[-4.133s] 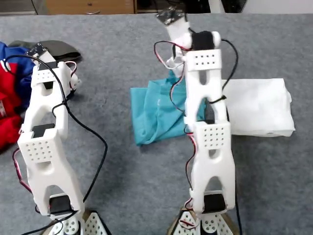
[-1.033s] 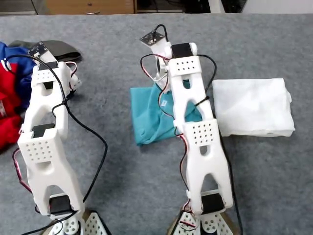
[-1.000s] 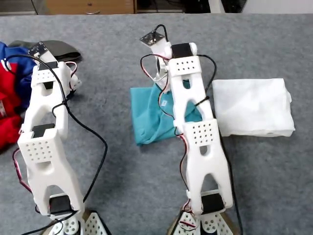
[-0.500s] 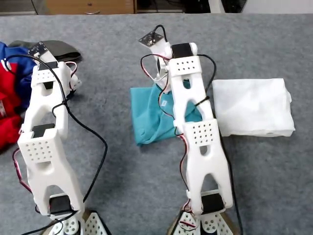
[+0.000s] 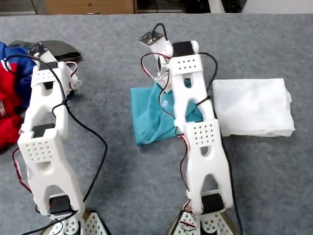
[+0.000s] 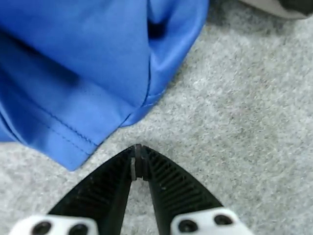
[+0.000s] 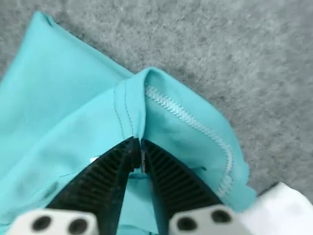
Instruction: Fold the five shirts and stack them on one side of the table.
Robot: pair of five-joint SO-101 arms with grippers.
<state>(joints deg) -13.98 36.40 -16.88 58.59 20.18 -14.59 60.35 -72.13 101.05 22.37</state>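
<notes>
White shirt (image 5: pixel 254 107): folded, lying near the right edge of the bench (image 5: pixel 274 186); by my reading, one of five done. Teal shirt (image 5: pixel 149 117): mid-bench, just beside the white one, partly folded and rumpled; right tool (image 7: pixel 137 147) clenched on a raised ridge of its hem. Blue shirt (image 6: pixel 73 63), red shirt (image 5: pixel 7 112) and a dark garment (image 5: pixel 56 48): heaped unfolded at the left edge. Left tool (image 6: pixel 138 164) clenched on nothing, just beside the blue cloth. No stack begun yet
</notes>
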